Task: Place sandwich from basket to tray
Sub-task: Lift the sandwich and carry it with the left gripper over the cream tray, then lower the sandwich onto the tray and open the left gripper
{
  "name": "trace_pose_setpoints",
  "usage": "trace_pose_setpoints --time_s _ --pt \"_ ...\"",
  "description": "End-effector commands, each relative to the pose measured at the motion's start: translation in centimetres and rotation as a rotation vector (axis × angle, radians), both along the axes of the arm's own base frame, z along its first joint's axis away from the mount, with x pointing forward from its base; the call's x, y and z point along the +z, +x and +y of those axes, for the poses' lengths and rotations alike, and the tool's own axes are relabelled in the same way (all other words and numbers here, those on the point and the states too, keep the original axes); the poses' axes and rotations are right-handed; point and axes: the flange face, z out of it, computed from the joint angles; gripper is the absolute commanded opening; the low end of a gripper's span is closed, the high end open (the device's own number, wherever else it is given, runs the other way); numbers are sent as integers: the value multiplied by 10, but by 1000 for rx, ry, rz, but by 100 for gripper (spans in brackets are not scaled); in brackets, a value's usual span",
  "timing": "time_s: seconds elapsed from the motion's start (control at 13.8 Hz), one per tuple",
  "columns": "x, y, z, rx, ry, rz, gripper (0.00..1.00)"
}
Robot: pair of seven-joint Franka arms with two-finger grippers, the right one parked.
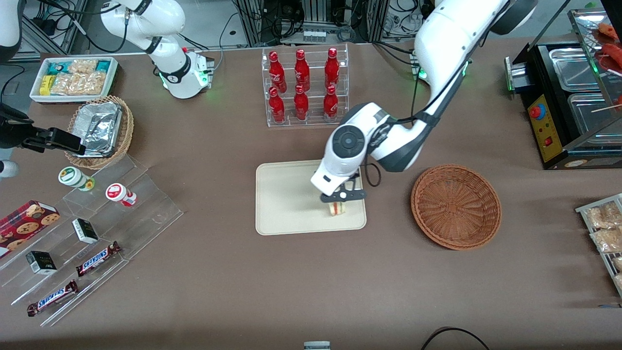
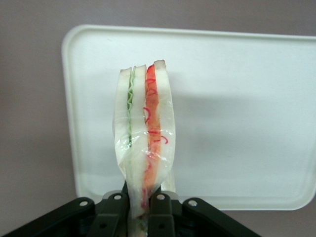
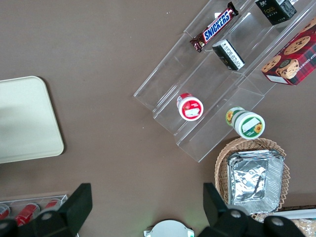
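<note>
SNICKERS on two candy bars, FACE on black box

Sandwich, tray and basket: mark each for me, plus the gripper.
sandwich (image 2: 145, 123): left wrist view, red filling edge.
tray (image 1: 282, 199): front view, bare floor.
basket (image 1: 456, 206): front view, woven bottom.
gripper (image 1: 342, 196): front view, fingers clamping sandwich.

Working arm: glossy white rounded shells, dark grey band at joints, round grey cap with black disc on wrist housing. Thin black cable looped alongside, green light glowing near base. Black two-finger gripper – matte plastic, small silver screws on finger mounts.
</note>
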Motion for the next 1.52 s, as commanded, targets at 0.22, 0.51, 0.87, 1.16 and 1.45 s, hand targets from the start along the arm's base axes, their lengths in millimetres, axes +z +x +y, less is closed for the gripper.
trace_pose_setpoints --time_s 0.22,0.51,0.87,1.16,1.45 --pt "-26 3 -49 66 43 -50 0" --pt "-38 -7 -64 59 52 -50 0" --pt "-48 -11 -68 53 60 -58 0" --pt "-53 -12 -68 71 76 -64 100" --pt "-51 -10 -67 63 71 -66 100"
